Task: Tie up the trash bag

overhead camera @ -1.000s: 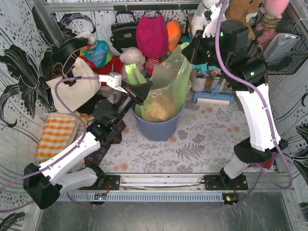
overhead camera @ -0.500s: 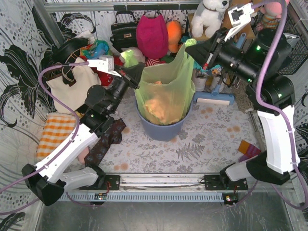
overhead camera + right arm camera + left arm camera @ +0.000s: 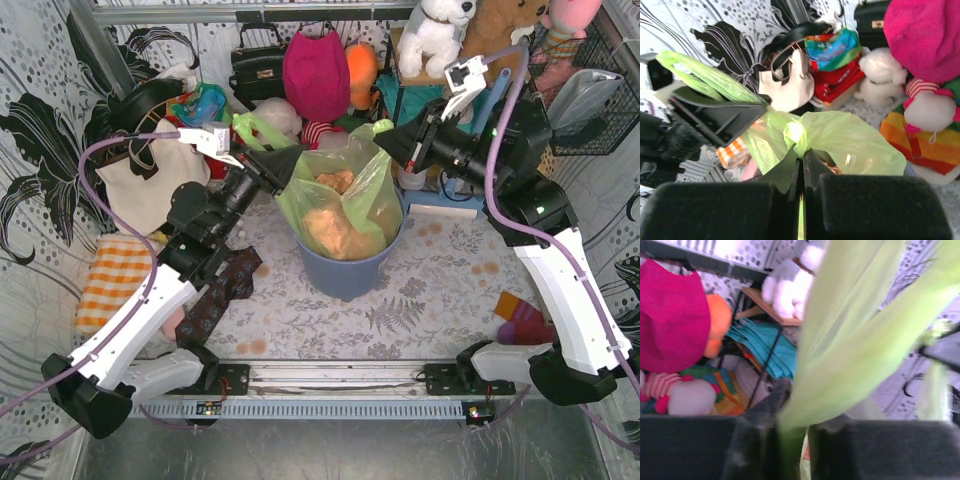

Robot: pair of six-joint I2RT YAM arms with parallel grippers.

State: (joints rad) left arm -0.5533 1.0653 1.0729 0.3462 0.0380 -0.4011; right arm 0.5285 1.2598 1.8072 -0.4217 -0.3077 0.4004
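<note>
Top external view: both arms reach inward over the round blue-grey bin. Left end effector, at nine o'clock, has a strip of the thin translucent light-green plastic trash bag between slightly parted fingers. Right end effector, at one o'clock, is clamped on the opposite corner.

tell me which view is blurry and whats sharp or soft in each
Left wrist: softest, the trash bag a smeared green band, the left tool a dark blur. Right wrist: sharper, bag folds crisp, the right tool soft up close. Top external: evenly lit, sharp throughout.
</note>
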